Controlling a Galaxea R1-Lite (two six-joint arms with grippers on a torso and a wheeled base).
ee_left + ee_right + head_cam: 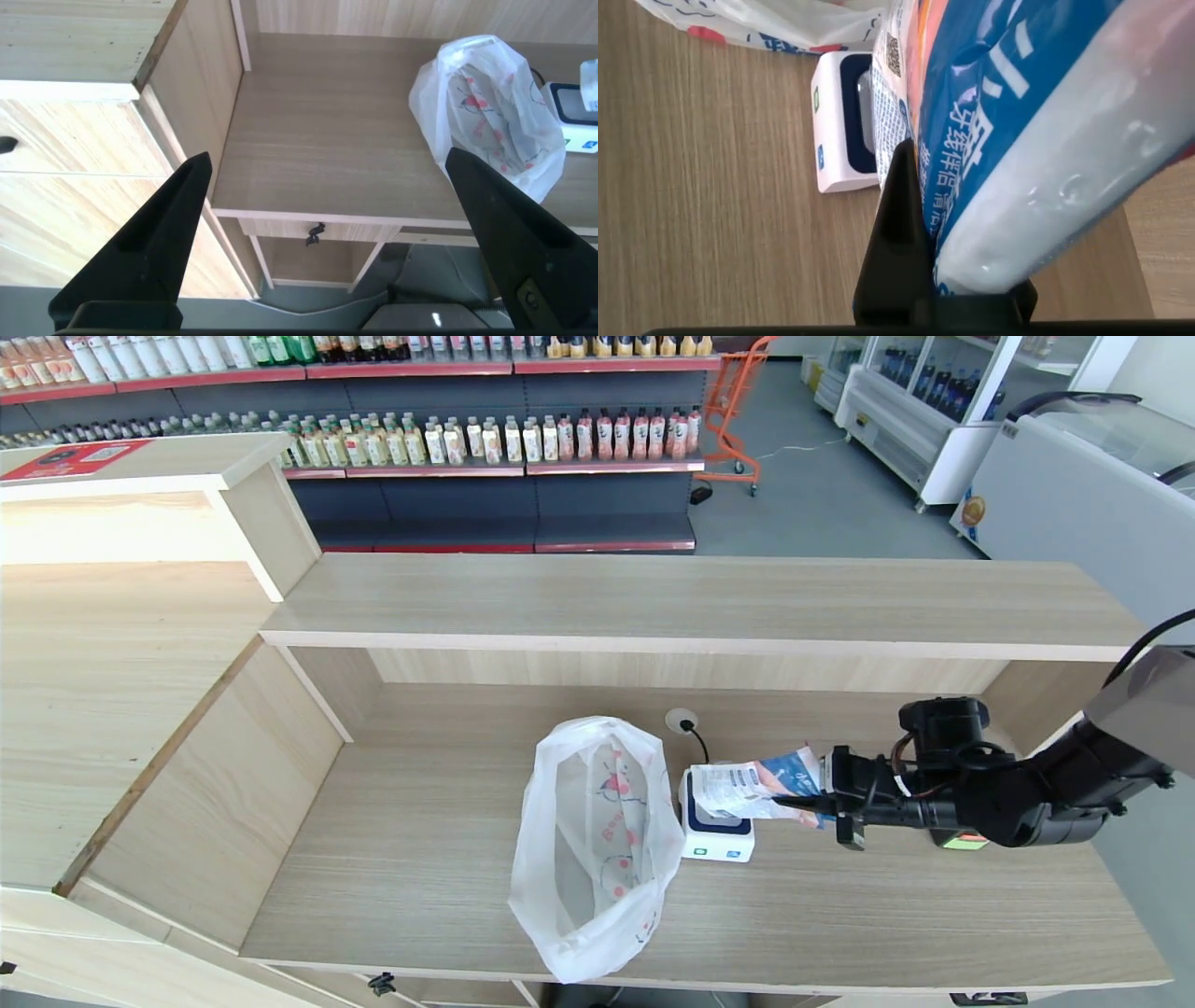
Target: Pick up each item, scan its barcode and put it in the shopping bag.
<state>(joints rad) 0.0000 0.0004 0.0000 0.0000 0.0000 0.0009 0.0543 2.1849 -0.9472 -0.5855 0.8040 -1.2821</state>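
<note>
So on my end the right gripper (805, 801) is clamped on a blue-and-white packet (754, 782), holding it flat in the air just over the little white scanner (717, 841) on the counter (420, 859). In the right wrist cam I see one black finger (901, 233) pressed against the packet's side. The white shopping bag (597, 840) stands open right beside the scanner. The left gripper (327, 157) hangs over the counter's front edge with its jaws spread wide, gripping nothing.
</note>
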